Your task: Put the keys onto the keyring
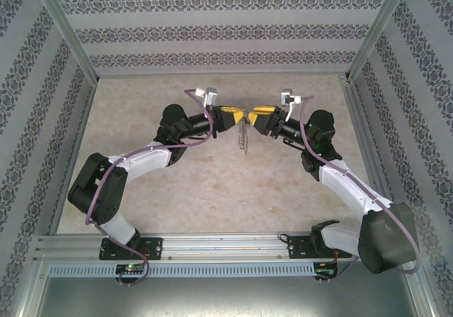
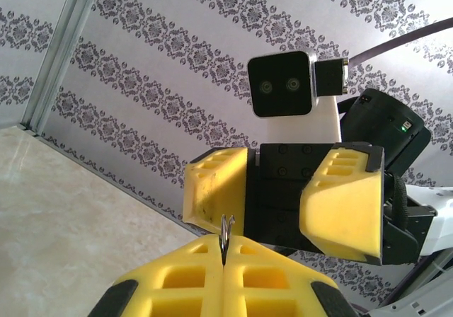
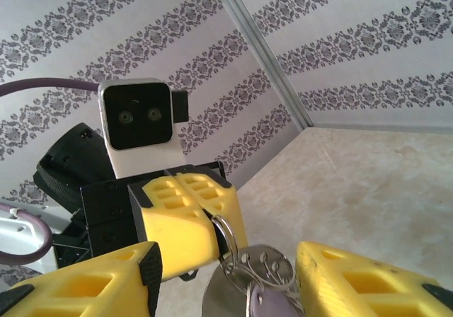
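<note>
The right end effector (image 3: 226,260), fingers spread wide, frames the lilac-headed key (image 3: 263,306) dangling just beyond; past it the left end effector (image 3: 216,214) pinches the keyring (image 1: 244,137) above the desk (image 1: 212,197). The key appears threaded, though the join is unclear; the right gripper has yet to take hold and the left to let go.

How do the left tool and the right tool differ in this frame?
The left tool is shut, pinching the keyring; the right tool is open wide. The left tool carries a load that hangs below it; the right tool grips nothing. Both are yellow-tipped and face each other above the table.
</note>
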Robot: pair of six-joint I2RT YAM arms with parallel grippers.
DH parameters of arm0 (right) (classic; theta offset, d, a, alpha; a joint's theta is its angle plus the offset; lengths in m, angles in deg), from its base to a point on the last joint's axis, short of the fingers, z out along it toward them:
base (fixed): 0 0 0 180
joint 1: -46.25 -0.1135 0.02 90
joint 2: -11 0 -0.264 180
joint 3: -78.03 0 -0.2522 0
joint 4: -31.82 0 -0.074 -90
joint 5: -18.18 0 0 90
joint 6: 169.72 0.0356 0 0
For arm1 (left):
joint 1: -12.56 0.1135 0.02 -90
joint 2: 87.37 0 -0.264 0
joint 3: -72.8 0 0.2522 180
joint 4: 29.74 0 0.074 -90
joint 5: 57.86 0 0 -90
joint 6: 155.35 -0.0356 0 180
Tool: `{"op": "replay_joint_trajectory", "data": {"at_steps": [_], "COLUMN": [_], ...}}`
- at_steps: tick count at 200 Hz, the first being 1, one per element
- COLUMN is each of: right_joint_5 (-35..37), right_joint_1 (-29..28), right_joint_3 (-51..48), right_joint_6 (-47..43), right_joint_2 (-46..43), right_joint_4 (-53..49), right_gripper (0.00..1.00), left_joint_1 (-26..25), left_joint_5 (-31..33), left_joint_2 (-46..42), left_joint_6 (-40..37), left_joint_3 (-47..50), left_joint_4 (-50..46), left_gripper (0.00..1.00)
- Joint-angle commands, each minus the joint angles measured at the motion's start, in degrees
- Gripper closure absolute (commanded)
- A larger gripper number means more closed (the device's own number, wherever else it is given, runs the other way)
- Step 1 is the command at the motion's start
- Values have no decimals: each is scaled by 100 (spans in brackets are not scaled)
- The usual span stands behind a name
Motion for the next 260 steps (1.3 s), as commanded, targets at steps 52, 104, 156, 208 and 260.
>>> {"op": "replay_joint_trajectory", "data": {"at_steps": [52, 104, 156, 208, 260], "right_joint_5": [-306, -328, -332, -327, -262], "right_joint_1": [28, -103, -188, -182, -164], "right_joint_3": [147, 185, 216, 172, 145], "right_joint_6": [380, 386, 370, 346, 324], "right_joint_2": [255, 376, 449, 422, 427], "right_joint_4": [868, 921, 946, 925, 877], "right_gripper": [52, 58, 73, 100, 100], "left_joint_1": [56, 56, 56, 56, 56], "left_joint_5": [-159, -177, -164, -158, -133], "left_joint_2": [-4, 82, 94, 121, 115], "left_joint_6": [342, 463, 495, 510, 471], "left_joint_3": [-160, -209, -207, -230, -265], "left_joint_4": [827, 963, 981, 994, 924], "left_gripper": [100, 100, 100, 100, 100]}}
